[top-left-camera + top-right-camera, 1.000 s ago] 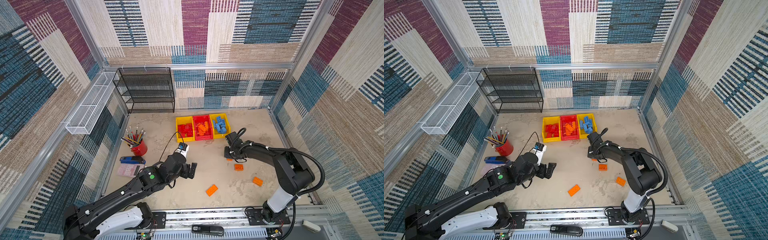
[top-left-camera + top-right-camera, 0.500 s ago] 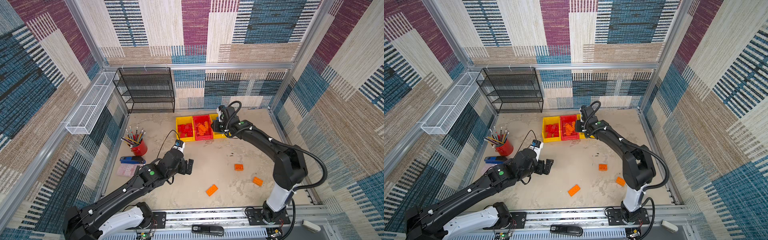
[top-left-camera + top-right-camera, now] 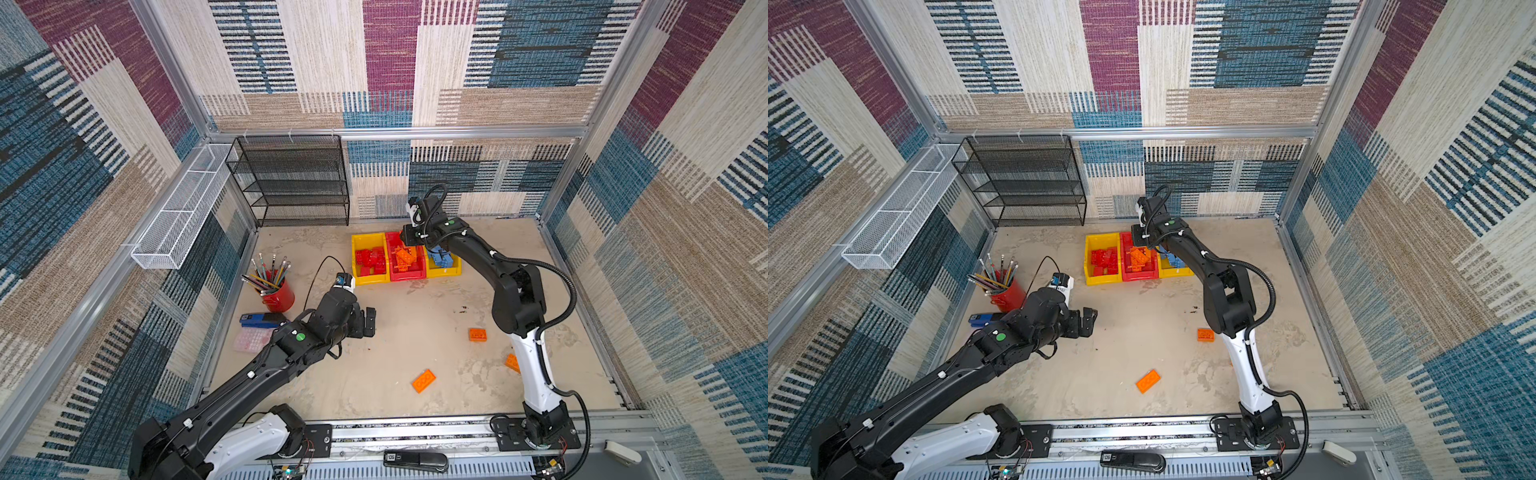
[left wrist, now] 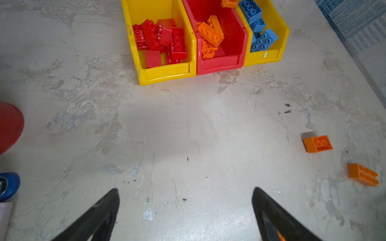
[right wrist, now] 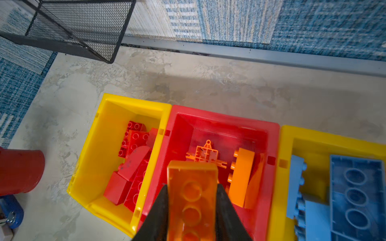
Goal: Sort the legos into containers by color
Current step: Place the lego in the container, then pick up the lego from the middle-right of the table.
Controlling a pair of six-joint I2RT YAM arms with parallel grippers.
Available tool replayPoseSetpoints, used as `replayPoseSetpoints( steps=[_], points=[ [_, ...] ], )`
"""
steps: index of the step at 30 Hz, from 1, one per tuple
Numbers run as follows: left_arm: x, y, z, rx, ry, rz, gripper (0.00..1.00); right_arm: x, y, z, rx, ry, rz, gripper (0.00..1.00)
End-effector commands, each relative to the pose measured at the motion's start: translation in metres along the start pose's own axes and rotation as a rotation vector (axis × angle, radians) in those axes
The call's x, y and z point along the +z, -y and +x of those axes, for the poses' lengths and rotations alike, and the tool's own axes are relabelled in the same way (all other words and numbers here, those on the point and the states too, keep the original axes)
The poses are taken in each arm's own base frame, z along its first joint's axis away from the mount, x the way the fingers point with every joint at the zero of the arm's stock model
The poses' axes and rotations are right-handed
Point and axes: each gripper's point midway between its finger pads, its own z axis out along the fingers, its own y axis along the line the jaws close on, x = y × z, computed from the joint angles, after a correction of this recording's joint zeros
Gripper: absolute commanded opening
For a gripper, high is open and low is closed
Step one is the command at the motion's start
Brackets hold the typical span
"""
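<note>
In both top views your right arm stretches far, wrist tipped down over the red bin (image 3: 409,275) (image 3: 1140,276). Your left arm is folded low over the table (image 3: 415,332), mid-left. Three loose legos (image 3: 424,380) lie near right.

Left wrist view: the left end effector (image 4: 186,189) gapes wide, holding nothing.

Right wrist view: the right end effector (image 5: 191,185) clamps an orange lego (image 5: 192,200) above the red bin, between the yellow bins (image 5: 117,104).
</note>
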Motion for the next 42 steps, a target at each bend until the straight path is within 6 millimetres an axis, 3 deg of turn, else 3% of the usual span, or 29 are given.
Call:
replayPoseSetpoints(
  steps=[1,6,10,13,16,23,26,29,34,42],
  points=[
    [0.001,0.003,-0.005,-0.01,-0.002,0.011,0.99,0.008,-0.003,0.004,-0.02,-0.026,-0.022,0.45],
    [0.002,0.004,-0.009,-0.018,-0.003,0.02,0.99,-0.004,-0.007,-0.005,-0.033,-0.004,-0.029,0.61],
    [-0.002,0.007,-0.008,-0.039,-0.001,0.044,0.99,-0.033,-0.009,-0.004,-0.036,0.009,-0.019,0.62],
    [-0.008,0.012,-0.006,-0.063,0.006,0.089,0.99,-0.065,-0.004,0.014,-0.016,0.024,0.008,0.62],
    [-0.011,0.016,-0.001,-0.108,0.003,0.132,0.99,-0.098,0.011,0.049,0.027,0.023,0.07,0.62],
    [-0.015,0.045,0.016,-0.139,-0.04,0.28,0.99,-0.161,0.056,0.174,0.207,-0.086,0.24,0.62],
    [-0.017,0.061,0.02,-0.108,-0.044,0.309,0.99,-0.194,0.073,0.214,0.312,-0.072,0.319,0.64],
    [-0.018,0.074,0.022,-0.082,-0.046,0.331,0.99,-0.215,0.082,0.242,0.391,-0.056,0.348,0.68],
    [-0.016,0.085,0.017,-0.067,-0.045,0.352,0.99,-0.22,0.096,0.27,0.43,-0.108,0.428,0.69],
    [-0.021,0.08,0.012,-0.022,-0.031,0.327,0.99,-0.197,0.104,0.301,0.451,-0.185,0.445,0.7]
  ],
)
